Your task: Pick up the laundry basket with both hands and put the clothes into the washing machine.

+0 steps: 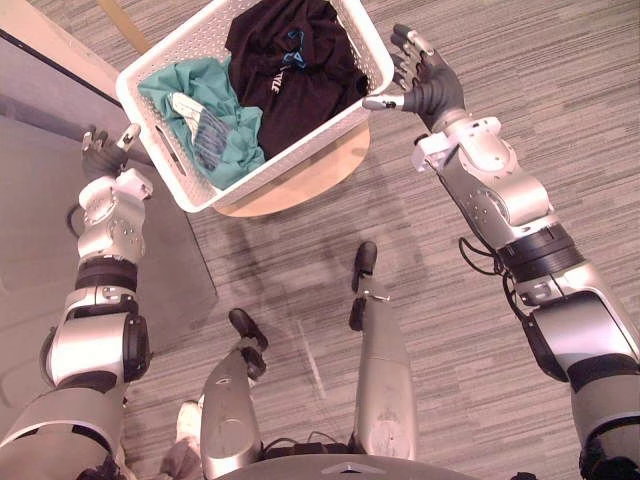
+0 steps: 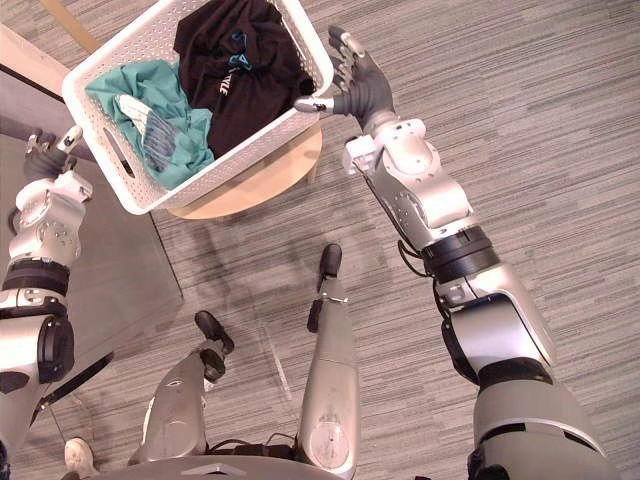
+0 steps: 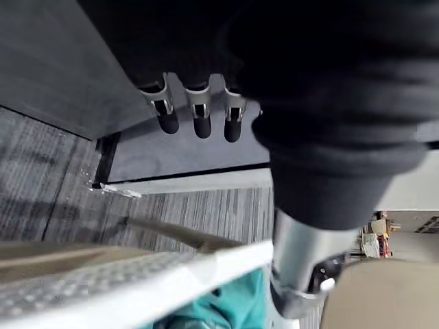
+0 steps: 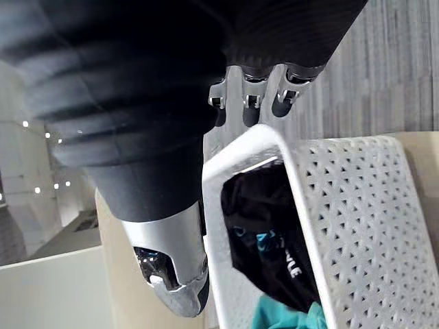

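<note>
You have no grip on the laundry basket point(image 1: 300, 152) yet. It sits on the round wooden stool point(image 1: 300, 185) in the upper middle of the head views, with a black garment point(image 1: 285, 70) heaped toward its right end and a teal garment point(image 1: 215, 120) toward its left. Your right hand point(image 1: 430, 80), upper right, is released, its fingers spread and straight. Only the thumb looks to be meeting the rim at the basket's corner. Your left hand point(image 1: 103, 155), at the left edge, is also relaxed. It stands just beside the end wall with the handle slot point(image 1: 168, 150) and clasps nothing. The main risk, as I judge it, is lifting on this contact. A thumb on a corner and straight fingers would probably let the wall slide out, and the basket would tip its clothes onto the carpet point(image 1: 500, 60). The basket's lower-left corner appears to overhang the stool, so if one hand presses in before the other it could skid or pivot off the edge. The dark garment looks bulkier, so expect the right end to sag if the two grips are uneven. Your left hand also works close to a grey unit point(image 1: 60, 130); I cannot tell whether that is the washer, and swinging wide there could knock it.
</note>
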